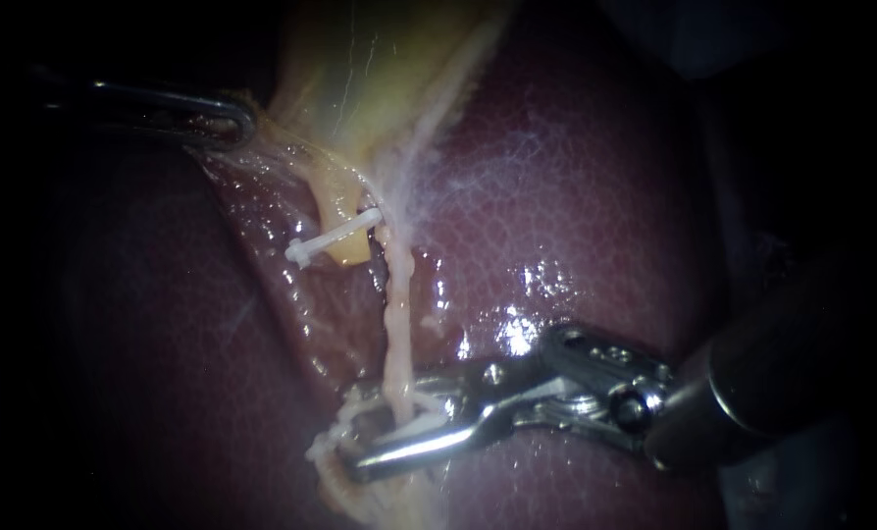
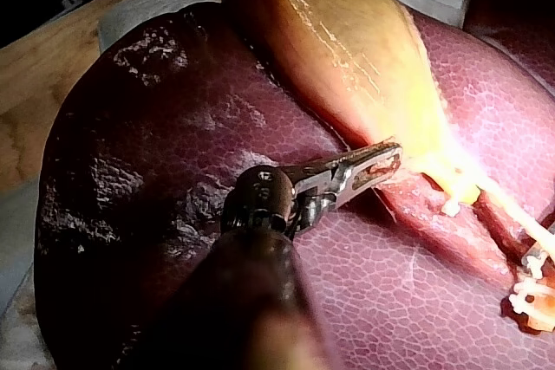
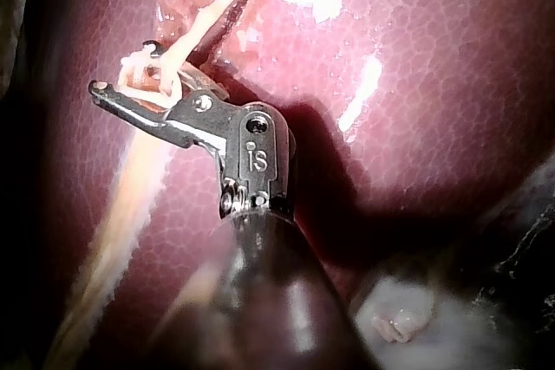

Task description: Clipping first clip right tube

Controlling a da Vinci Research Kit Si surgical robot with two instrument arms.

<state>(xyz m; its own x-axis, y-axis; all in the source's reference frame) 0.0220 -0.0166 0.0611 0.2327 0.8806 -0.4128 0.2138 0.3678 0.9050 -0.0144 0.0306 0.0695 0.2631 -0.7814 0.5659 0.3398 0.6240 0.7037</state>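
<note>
The pale right tube (image 1: pixel 395 324) runs down over the liver (image 1: pixel 595 226). My right instrument (image 1: pixel 365 432) comes in low from the right, its jaws holding a white clip (image 1: pixel 338 432) that sits around this tube's lower part. In the right wrist view the clip (image 3: pixel 139 71) loops the tube (image 3: pixel 204 19) between the jaws (image 3: pixel 130 86). Another white clip (image 1: pixel 331 238) sits across the yellowish stub to the left. My left instrument (image 1: pixel 232 126) is shut on the gallbladder's (image 1: pixel 360 79) edge at the upper left, as its wrist view (image 2: pixel 386 160) also shows.
Thin white membrane strands (image 1: pixel 429 186) fan from the gallbladder neck onto the liver. In the left wrist view the liver (image 2: pixel 156 153) lies on a cloth over a wooden bench (image 2: pixel 35 101). Pale tissue (image 3: pixel 403 318) lies beside my right shaft.
</note>
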